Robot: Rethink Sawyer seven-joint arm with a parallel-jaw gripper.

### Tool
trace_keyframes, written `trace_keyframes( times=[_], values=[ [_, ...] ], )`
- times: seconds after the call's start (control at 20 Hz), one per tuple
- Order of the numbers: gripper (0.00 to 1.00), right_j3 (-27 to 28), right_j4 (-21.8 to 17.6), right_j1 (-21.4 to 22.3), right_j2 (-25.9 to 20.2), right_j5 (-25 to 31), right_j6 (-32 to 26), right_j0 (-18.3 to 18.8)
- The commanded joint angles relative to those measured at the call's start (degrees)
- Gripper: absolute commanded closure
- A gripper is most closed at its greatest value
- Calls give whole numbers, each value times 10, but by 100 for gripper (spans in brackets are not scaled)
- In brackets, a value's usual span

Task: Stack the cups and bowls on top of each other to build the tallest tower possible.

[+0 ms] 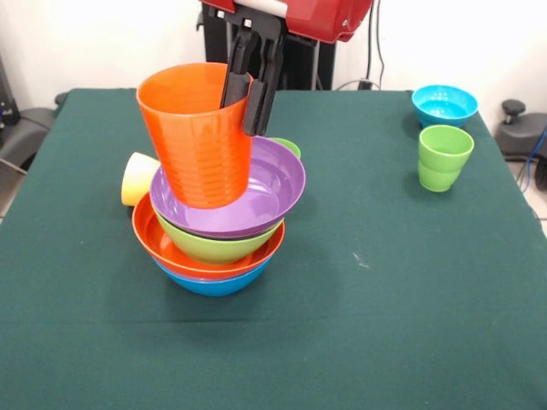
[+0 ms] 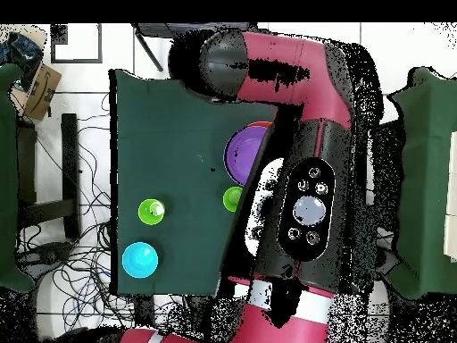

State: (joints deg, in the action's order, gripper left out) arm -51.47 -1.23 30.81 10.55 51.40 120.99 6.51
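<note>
Four bowls sit nested in the tower [image 1: 218,235] directly under the hand [image 1: 250,90]: blue bowl [image 1: 214,283] lowest, then orange bowl [image 1: 184,254], lime green bowl [image 1: 214,244] and purple bowl [image 1: 256,192] on top. The hand has its two black fingers [image 1: 263,85] clamped over the rim of the orange cup [image 1: 195,137], one inside the wall and one outside, and the cup hangs upright with its base seen against the inside of the purple bowl; whether the base touches the bowl cannot be told. Behind the cup a yellow cup [image 1: 137,178] lies on its side on the desk [image 1: 385,282], half hidden by the tower, and only a sliver of a green cup [image 1: 289,145] shows past the purple rim. Well away from the hand, at the desk's far corner, a light green cup [image 1: 444,158] stands upright just beside a turquoise bowl [image 1: 444,104]. In the overhead view the arm [image 2: 308,161] covers the hand, the orange cup and most of the tower, leaving only part of the purple bowl visible.
</note>
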Motion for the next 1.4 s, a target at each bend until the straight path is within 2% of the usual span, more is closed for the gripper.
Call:
trace_keyframes(
  times=[0.05, 1.0, 1.4],
  values=[
    [100, -68, 0, -32, -49, 63, 2, -1],
    [100, -88, 5, -47, -35, 43, 24, -8],
    [100, -92, 1, -38, -26, 52, 20, -10]
  ],
)
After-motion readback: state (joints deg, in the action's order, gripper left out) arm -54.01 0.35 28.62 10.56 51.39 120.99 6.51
